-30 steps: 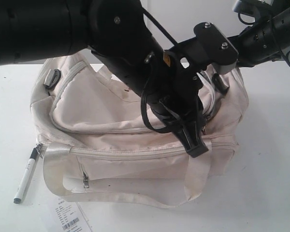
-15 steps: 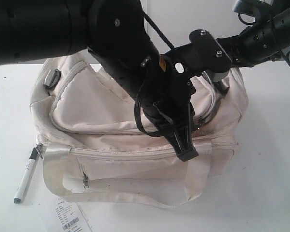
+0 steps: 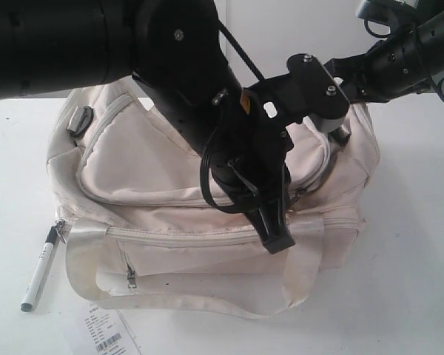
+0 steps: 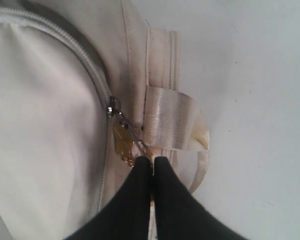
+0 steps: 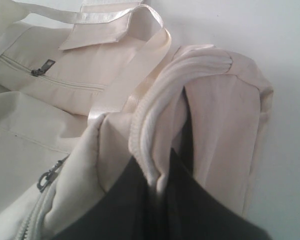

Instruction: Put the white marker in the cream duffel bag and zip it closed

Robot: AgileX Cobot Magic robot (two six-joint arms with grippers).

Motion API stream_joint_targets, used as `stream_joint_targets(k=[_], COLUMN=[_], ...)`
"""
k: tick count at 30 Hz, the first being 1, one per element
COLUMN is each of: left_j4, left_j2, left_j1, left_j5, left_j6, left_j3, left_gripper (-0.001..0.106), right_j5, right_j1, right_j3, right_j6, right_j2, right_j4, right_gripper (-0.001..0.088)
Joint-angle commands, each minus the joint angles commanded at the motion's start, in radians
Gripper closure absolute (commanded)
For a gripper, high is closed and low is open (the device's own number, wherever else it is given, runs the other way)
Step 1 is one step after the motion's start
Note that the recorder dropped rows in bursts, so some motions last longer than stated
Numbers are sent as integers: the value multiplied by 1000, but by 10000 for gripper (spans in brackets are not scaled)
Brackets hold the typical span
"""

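The cream duffel bag [image 3: 148,163] lies on the white table. The white marker [image 3: 40,270] lies on the table off the bag's left end, black cap toward the bag. My left gripper [image 3: 277,240] reaches across the bag's front right. In the left wrist view that gripper [image 4: 149,161] is shut on the gold zipper pull [image 4: 121,141] of the curved top zipper, beside a strap handle [image 4: 167,120]. My right gripper [image 3: 342,134] is at the bag's right end. The right wrist view shows it [image 5: 160,180] shut on a ribbed fold of bag fabric [image 5: 155,115].
A white paper tag with a barcode [image 3: 105,333] lies at the front left, near the marker's tip. The front strap handle [image 3: 185,299] loops forward onto the table. A front zip pocket [image 3: 131,277] faces the camera. The left arm's bulk hides the bag's back.
My left gripper has stayed in place with the zipper pull in it. The right wrist stayed in place. The marker has not moved.
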State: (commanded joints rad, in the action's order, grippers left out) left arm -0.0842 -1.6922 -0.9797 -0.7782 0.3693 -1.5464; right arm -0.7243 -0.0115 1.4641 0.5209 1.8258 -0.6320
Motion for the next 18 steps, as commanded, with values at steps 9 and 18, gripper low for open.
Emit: stream_joint_targets(k=[9, 18], left_j4=[10, 53], left_j2=[9, 9], left_j1=[0, 0], left_j5=[-21, -23], left_j6=[0, 0], left_j3=[0, 0], left_gripper=[1053, 1053], right_j5=[0, 0], right_j1=[0, 0], right_j3=[0, 0], right_j6=[0, 0], right_j2=[0, 0], right_j4=[0, 0], right_gripper=[868, 868])
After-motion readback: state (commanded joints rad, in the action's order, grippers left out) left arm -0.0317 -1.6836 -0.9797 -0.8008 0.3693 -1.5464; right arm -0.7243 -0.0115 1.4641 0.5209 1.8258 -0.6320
